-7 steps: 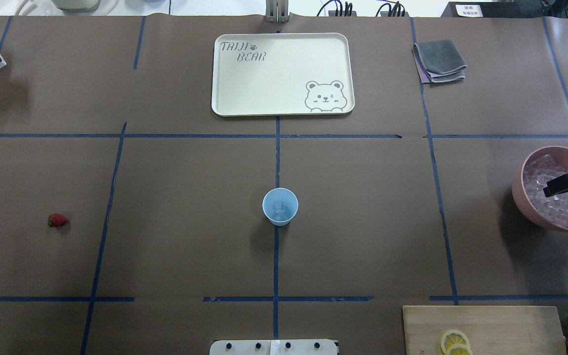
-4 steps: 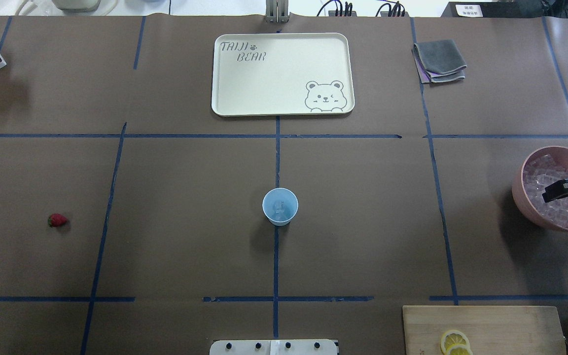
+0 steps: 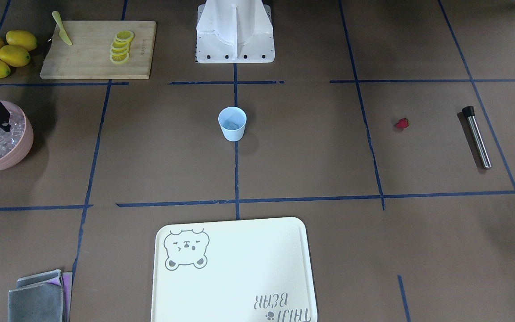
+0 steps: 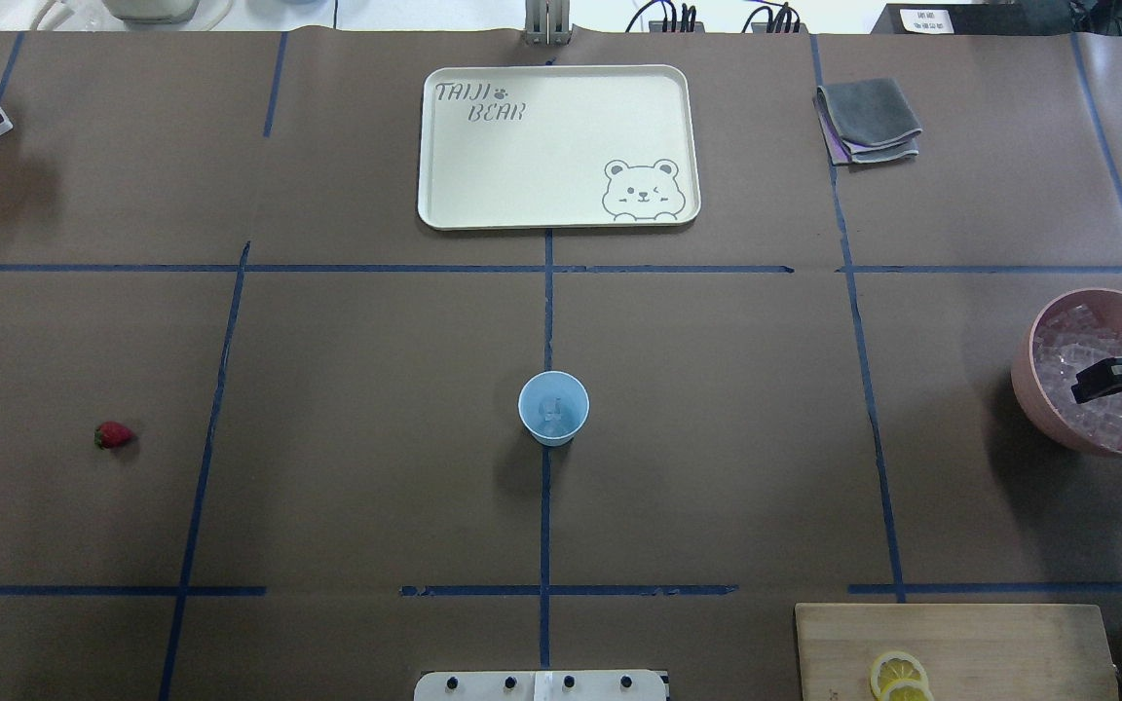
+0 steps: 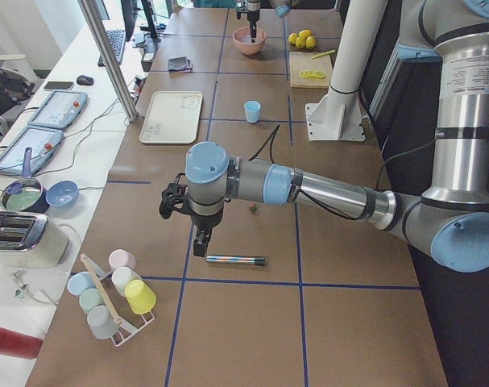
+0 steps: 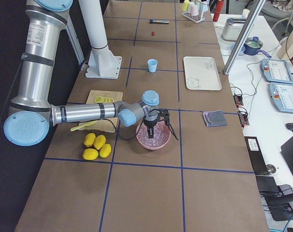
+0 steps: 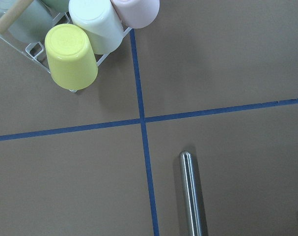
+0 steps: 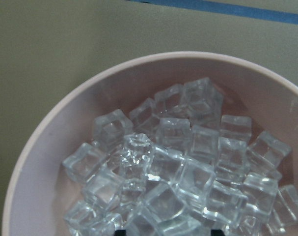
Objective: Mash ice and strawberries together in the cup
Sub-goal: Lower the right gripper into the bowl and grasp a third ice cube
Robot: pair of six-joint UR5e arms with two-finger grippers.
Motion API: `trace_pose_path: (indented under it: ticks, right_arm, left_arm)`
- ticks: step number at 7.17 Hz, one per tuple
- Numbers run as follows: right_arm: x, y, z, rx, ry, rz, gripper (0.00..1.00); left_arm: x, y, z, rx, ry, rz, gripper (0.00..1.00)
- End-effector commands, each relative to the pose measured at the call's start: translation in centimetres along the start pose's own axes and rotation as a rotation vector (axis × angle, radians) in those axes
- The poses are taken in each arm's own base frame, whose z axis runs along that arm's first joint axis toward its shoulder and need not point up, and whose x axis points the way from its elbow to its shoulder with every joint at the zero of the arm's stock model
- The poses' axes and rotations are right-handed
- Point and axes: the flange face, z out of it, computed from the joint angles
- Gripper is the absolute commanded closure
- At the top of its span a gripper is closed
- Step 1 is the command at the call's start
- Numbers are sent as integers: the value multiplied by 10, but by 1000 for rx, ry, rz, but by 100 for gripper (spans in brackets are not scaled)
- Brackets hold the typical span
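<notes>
Overhead: you've got the cup (image 4: 553,409) upright at table centre on the blue tape line, a few clear cubes inside; strawberry (image 4: 113,434) lies alone, well off to its left; right gripper (image 4: 1111,329) is over the pink bowl (image 4: 1021,375), fingers spread wide, gripping nothing; ice (image 4: 1067,352) is heaped in that bowl.

Front-facing: same layout mirrored; steel rod (image 3: 477,137) lies flat past the strawberry, apart from it.

Left side view: left gripper (image 5: 198,246) hangs high above the rod; you can't tell from here whether its jaws are apart or closed.

Right side view: right gripper splayed, tips pointing down into the bowl.

Left wrist: rod end, tape cross, upturned cups (image 7: 70,56) in one corner.

Right wrist: straight down on the piled cubes.
</notes>
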Motion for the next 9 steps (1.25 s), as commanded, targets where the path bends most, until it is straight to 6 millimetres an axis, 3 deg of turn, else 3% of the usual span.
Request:
trace_pose_path:
  ticks: [1,2,3,5,6,7,9]
  right_arm:
    - [-1,-1,-1,1,-4,-2,52]
    - [-3,-1,-4,6,-7,-4,75]
    - [-3,0,-5,8,-7,-5,88]
    - [-4,-1,-7,12,-9,-7,95]
    - [-11,-1,-19,29,-24,-16,97]
    - [-21,-3,-40,34,-22,-3,97]
    - [-67,-9,-95,44,-20,1,97]
  left_arm:
    - [1,-2,-1,1,1,2,0]
    - [1,-2,-1,1,1,2,0]
    - [1,-2,-1,2,-1,3,0]
    - [1,-2,-2,3,1,2,0]
    - [1,-2,-1,2,-1,3,0]
    - [2,-2,-2,4,1,3,0]
    - [1,-2,-2,3,1,2,0]
